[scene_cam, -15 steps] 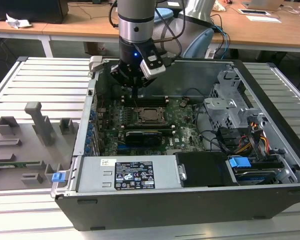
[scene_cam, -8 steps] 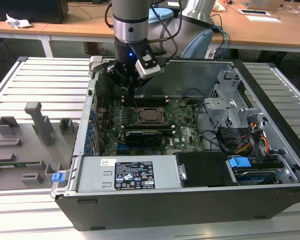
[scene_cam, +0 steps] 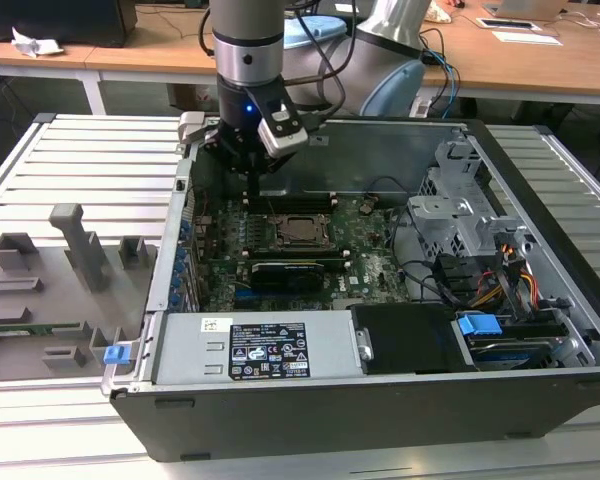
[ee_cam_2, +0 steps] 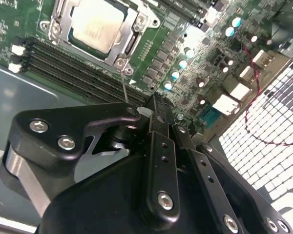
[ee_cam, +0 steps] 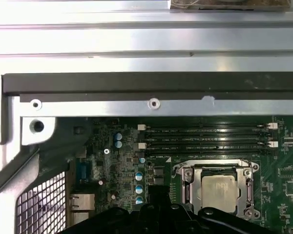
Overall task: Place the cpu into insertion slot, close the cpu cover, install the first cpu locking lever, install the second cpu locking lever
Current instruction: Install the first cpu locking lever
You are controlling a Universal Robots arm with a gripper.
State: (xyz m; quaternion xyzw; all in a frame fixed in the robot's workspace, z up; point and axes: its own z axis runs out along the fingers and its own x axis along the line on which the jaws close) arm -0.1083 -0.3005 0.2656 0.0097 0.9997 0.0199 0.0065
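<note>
Working on the first locking lever is, I think, where the job is standing now. Wooden desks (scene_cam: 540,60) are running along the back of the room. A big grey table (scene_cam: 90,160) of metal slats is standing in front of them, and grey holder shapes (scene_cam: 75,240) are sitting on it at the exterior view's left. An open computer case (scene_cam: 310,420) is lying on the table. The arm (scene_cam: 248,40) is reaching down into the case, over the green board (scene_cam: 375,265).

The gripper (ee_cam_2: 149,108) is hanging just beside the insertion slot (scene_cam: 302,230), and its fingers are looking squeezed together. The cpu cover (ee_cam_2: 132,34) is lying flat over the slot, so that step is looking done. The cpu (ee_cam_2: 95,24) is sitting inside the slot, its pale face peeking through the cover's hole.

A thin wire lever (ee_cam_2: 123,83) is sticking up from the slot's corner, its end right at the fingertips. I am not managing to tell if they are pinching it. Getting that lever down is calling for a slow, steady push and a hook under its catch.
</note>
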